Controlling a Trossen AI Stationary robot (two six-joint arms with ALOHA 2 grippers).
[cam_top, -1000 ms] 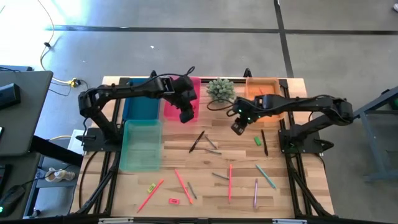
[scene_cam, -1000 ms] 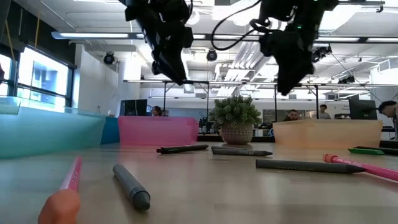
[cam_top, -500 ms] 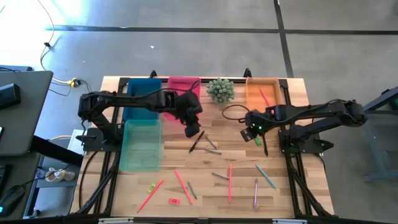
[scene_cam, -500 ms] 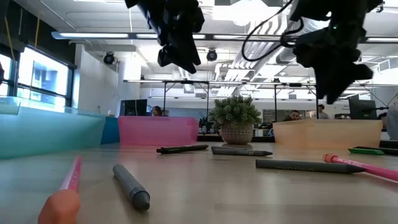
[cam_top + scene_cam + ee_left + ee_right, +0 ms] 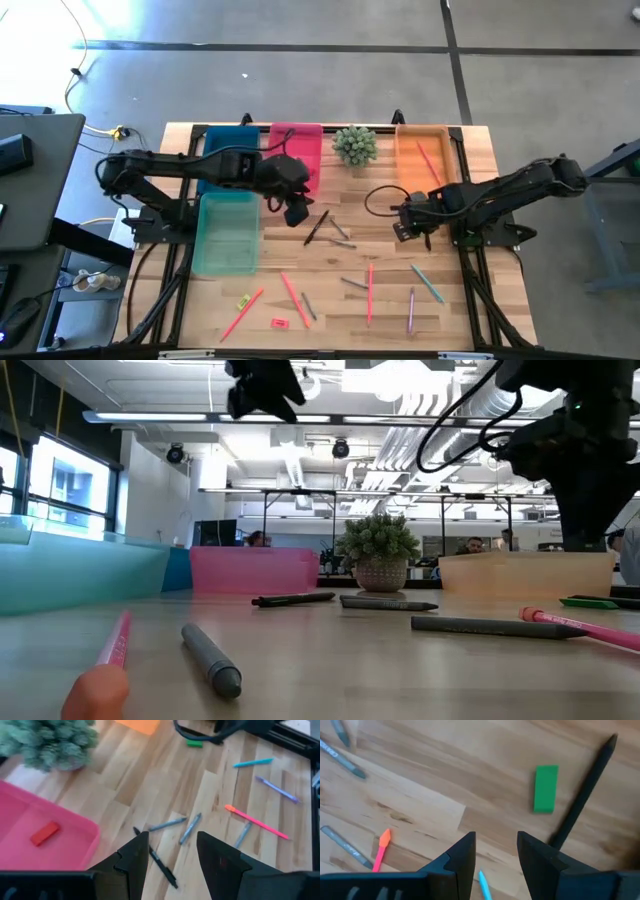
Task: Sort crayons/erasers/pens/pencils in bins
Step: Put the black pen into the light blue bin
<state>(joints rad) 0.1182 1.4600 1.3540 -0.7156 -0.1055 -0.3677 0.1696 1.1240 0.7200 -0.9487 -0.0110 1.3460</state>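
My left gripper [image 5: 296, 212] [image 5: 171, 840] is open and empty, above the table just near of the pink bin [image 5: 296, 150], which holds a red eraser [image 5: 45, 833]. A black pen [image 5: 157, 865] lies below it. My right gripper [image 5: 403, 228] [image 5: 495, 840] is open and empty, low over the wood beside a green eraser [image 5: 546, 788] and a black stick [image 5: 582, 802]. The blue bin [image 5: 228, 165], teal bin [image 5: 227, 232] and orange bin [image 5: 420, 155] stand on the table. The orange bin holds a pink pencil [image 5: 427, 158].
A potted plant [image 5: 354, 145] stands between the pink and orange bins. Loose salmon pencils [image 5: 293, 298] [image 5: 370, 292], a purple one [image 5: 411, 308], grey sticks [image 5: 340, 231], a yellow eraser [image 5: 244, 300] and a red eraser [image 5: 280, 322] lie on the near half of the table.
My left gripper has come off the pink bin toward the table's near edge and has risen. My right gripper has gone toward the table's right and near edges and has come down close to the green eraser. Both stay open.
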